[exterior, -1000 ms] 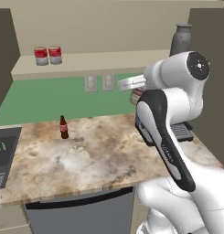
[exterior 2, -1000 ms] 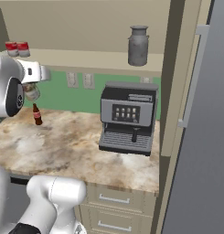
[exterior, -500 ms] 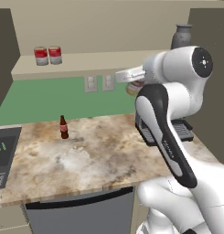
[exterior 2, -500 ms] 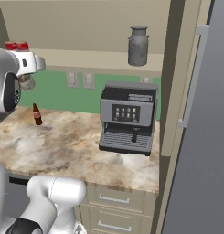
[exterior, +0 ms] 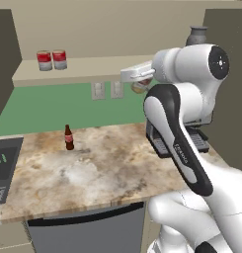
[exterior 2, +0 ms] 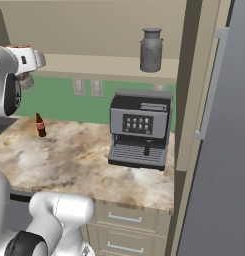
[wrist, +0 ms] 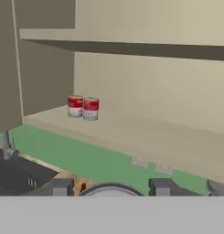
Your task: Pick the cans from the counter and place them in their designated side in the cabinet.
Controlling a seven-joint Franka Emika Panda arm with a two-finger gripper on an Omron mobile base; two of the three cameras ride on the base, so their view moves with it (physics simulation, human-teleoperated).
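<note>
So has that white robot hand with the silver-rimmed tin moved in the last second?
Yes. The gripper has risen and drifted left, from beside the wall sockets up to the beige shelf board.

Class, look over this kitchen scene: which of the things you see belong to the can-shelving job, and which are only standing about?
Part of the job:
- two red-and-white cans on the shelf
- can in the gripper
- cabinet
- counter

Just standing about:
- brown bottle
- coffee machine
- metal jug
- wall sockets
</note>
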